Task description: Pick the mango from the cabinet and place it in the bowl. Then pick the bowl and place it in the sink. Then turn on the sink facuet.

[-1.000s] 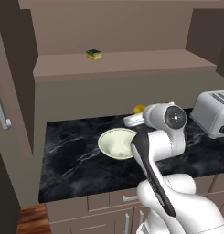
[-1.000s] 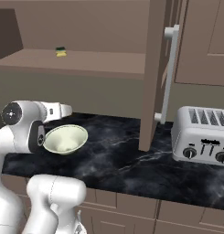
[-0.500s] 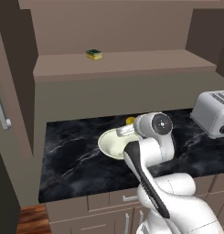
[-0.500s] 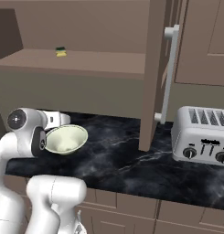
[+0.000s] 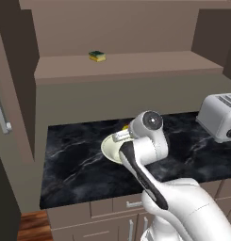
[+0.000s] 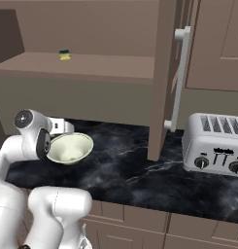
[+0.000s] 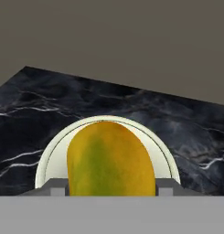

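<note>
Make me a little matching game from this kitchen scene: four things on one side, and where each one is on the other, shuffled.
Things:
1. mango
2. bowl
3. sponge
4. toaster

Places:
A. on the cabinet shelf
B. on the counter, right of the open cabinet door
C. between the gripper fingers, over the bowl
D. on the black counter, under the robot's hand

Pairs: 1-C, 2-D, 3-A, 4-B
</note>
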